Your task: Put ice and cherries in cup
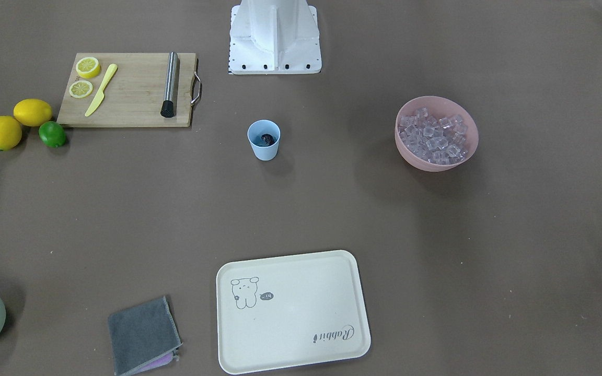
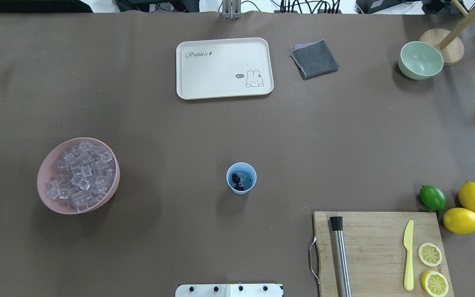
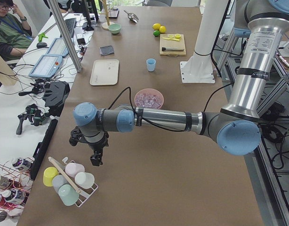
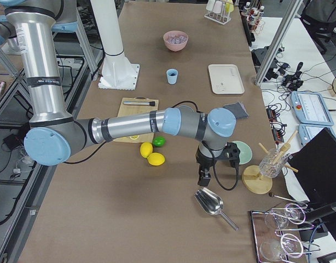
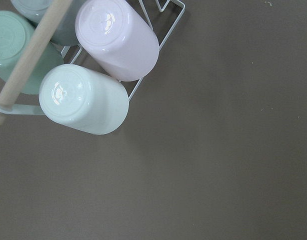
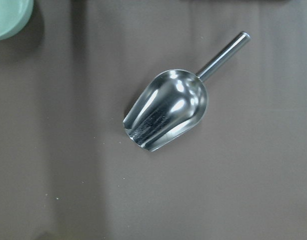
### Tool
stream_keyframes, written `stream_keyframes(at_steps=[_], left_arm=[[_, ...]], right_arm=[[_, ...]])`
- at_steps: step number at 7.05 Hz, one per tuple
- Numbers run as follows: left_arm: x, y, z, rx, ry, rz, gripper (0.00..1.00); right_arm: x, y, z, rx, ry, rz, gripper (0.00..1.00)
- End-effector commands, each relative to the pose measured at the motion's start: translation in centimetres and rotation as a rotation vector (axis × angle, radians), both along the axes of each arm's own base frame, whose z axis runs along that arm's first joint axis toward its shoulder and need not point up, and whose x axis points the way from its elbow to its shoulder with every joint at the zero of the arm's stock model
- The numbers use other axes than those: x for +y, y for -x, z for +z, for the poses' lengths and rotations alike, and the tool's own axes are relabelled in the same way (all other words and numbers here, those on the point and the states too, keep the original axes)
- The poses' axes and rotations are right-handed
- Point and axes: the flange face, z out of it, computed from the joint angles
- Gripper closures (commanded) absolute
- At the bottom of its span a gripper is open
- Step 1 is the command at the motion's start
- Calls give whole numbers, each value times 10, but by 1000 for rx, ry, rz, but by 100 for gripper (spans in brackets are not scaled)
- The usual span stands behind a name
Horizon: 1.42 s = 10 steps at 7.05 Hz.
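Observation:
The light blue cup point(image 1: 264, 147) stands upright mid-table, also in the overhead view point(image 2: 241, 189). The dark cherries point(image 1: 267, 139) lie inside it point(image 2: 236, 179). The ice point(image 1: 434, 134) fills a pink bowl point(image 1: 411, 156), seen overhead point(image 2: 80, 175) at the left. My left gripper point(image 3: 95, 157) hangs at the table's left end above a cup rack point(image 3: 69, 181), far from the cup. My right gripper point(image 4: 203, 178) hangs at the right end above a metal scoop point(image 4: 212, 203). I cannot tell whether either is open or shut.
The metal scoop point(image 6: 168, 110) lies flat under the right wrist. Upturned cups on a wire rack point(image 5: 103, 65) lie under the left wrist. A cream tray point(image 2: 224, 68), grey cloth point(image 2: 314, 59), green bowl point(image 2: 421, 60), cutting board point(image 2: 379, 247), lemons point(image 2: 474, 198) and lime point(image 2: 432, 197) lie around.

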Motion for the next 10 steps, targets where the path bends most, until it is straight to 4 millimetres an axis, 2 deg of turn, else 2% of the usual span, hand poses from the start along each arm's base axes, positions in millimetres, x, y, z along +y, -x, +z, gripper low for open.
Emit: stream_keyframes(at_steps=[1,3,4,5,7,9,10], left_arm=[[-1,0,-4,-1,-6,-4,3],[-1,0,-5,1,-6,-8,2],[-4,0,-12,4,-17,-9,2],[-6,-1,-15,4,-22,-7,2],[0,0,-4,5,-4,-7,2],[0,-1,-9,7,-14,-4,2],[0,-1,-8,7,-13,-4,2]], right_arm=[[15,-21,22,-5,43,44,0],[9,-22,19,7,42,48,0],[9,-22,29,17,6,48,0],[9,-21,44,28,-116,49,0],[-3,-15,55,29,-130,38,0],[-4,-14,54,16,-82,39,0],[-9,-14,44,13,-93,40,0]])
